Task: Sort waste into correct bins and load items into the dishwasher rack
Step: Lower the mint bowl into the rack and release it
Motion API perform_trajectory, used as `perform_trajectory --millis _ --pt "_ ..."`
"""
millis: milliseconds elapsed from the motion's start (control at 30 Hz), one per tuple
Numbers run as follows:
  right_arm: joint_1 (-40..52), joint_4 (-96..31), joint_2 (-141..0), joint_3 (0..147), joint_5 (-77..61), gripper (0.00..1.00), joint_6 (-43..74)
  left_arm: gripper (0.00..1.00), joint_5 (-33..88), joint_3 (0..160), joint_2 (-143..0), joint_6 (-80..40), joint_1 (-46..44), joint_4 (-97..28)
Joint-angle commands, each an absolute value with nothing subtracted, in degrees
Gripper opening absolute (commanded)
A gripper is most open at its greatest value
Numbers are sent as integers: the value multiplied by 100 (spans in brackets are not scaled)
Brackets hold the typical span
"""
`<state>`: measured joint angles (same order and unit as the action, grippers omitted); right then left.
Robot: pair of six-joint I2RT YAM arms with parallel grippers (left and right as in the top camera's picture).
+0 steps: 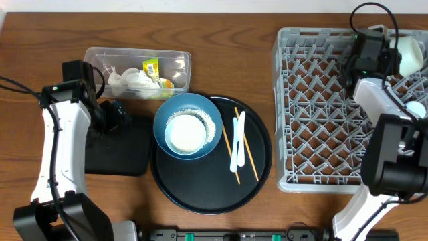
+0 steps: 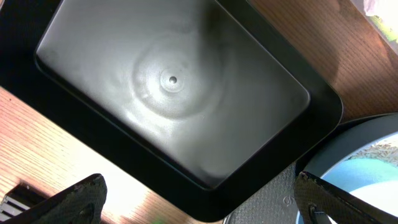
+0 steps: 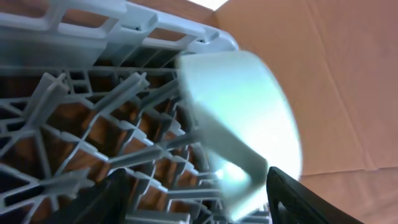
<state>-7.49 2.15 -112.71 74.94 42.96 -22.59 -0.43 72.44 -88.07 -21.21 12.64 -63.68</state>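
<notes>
The clear tub point(image 1: 137, 72) holds crumpled white napkins point(image 1: 130, 82) and the yellow-green wrapper point(image 1: 152, 66). My left gripper point(image 1: 112, 118) is open and empty, well above the shallow black tray point(image 1: 120, 150); the left wrist view shows the tray's bare inside point(image 2: 168, 87) between my fingers point(image 2: 199, 205). The large blue bowl point(image 1: 188, 125), with rice grains and a white round inside, sits on the round black tray point(image 1: 257, 171) beside a white spoon point(image 1: 237, 142) and chopsticks point(image 1: 247, 146). My right gripper point(image 1: 386, 59) is open at the grey rack's point(image 1: 321, 100) far right corner, around a tilted white cup point(image 3: 239, 118).
The white cup point(image 1: 409, 53) leans over the rack's back right rim. A pale teal item point(image 1: 416, 109) lies in the rack under my right arm, mostly hidden. The round tray's rim point(image 2: 367, 134) and the blue bowl's edge point(image 2: 373, 168) sit close to my left gripper.
</notes>
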Motion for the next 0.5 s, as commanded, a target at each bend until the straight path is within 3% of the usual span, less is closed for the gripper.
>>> perform_trajectory --millis 0,467 --pt "-749 108 -10711 7505 4051 66 -1710 97 -130 7220 -8733 -2174 1280 -6377" --pt "-753 -272 -10114 7505 3959 66 -1715 97 -132 7220 -8733 -2171 1280 -6379"
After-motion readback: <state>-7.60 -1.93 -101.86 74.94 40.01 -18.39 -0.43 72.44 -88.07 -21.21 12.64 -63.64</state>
